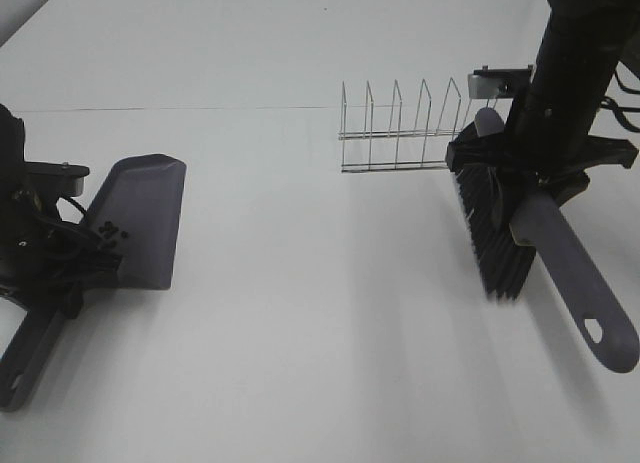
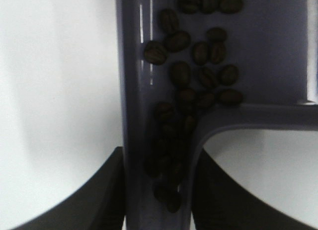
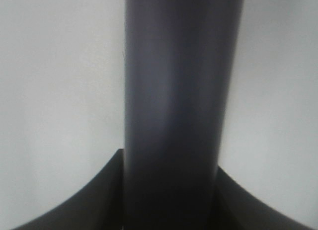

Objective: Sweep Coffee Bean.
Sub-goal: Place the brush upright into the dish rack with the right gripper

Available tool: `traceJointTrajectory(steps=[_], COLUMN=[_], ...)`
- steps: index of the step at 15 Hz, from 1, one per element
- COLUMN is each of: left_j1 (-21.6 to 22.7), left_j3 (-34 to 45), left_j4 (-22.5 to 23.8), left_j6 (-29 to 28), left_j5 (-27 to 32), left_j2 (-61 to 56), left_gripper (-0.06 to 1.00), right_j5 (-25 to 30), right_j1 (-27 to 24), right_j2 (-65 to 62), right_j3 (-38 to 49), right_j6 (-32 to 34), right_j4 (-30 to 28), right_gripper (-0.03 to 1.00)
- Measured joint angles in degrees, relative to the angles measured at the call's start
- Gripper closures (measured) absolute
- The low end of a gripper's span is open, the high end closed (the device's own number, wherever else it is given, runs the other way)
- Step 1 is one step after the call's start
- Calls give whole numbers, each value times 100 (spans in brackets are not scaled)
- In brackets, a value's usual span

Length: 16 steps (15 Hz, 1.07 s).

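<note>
The grey-purple dustpan (image 1: pixel 145 218) lies at the left of the table, mouth toward the far side. My left gripper (image 1: pixel 80 251) is shut on its rear wall by the handle. The coffee beans (image 1: pixel 108 232) are piled in the pan's back corner. In the left wrist view these beans (image 2: pixel 191 71) spill down a channel of the dustpan (image 2: pixel 268 46) between my dark fingers (image 2: pixel 94 200). At the right, my right gripper (image 1: pixel 527 183) is shut on the brush (image 1: pixel 495 228), holding it lifted and tilted. The brush handle (image 3: pixel 174 91) fills the right wrist view.
A wire rack (image 1: pixel 400 128) stands on the white table (image 1: pixel 300 333) just left of the brush. The dustpan's long handle (image 1: pixel 25 363) points toward the table's near left edge.
</note>
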Motion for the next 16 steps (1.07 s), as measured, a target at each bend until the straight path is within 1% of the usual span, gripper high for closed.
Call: traceJointTrajectory(steps=[1,2,3,5,7,10,13,15,16], left_j1=[0,0,0,0,0,0,0,0,0], left_j3=[0,0,0,0,0,0,0,0,0], left_j4=[0,0,0,0,0,0,0,0,0], left_j6=[0,0,0,0,0,0,0,0,0], left_j5=[0,0,-6,-6,-11,-11,-11,-11,-11], left_j2=[0,0,0,0,0,0,0,0,0], left_gripper=[61,61,61,61,61,61,61,61,61], right_j5=[-126,-418,-504,-458,-516,-544,-378,-80,212], right_j1=[11,115,149,160,149,149,155,160,149], right_j2=[29,115,218,361,556,854,1026,1301,1524], right_j3=[92,92,92,69,-57,-453,-1106,-1656,-2166], right_j6=[-34,-34,-34,-34,-34,-40,-86,-86,-57], right_j4=[92,172,172,149,-57,52,109,69,11], right_gripper=[69,69,69,69,69,69,69,69,69])
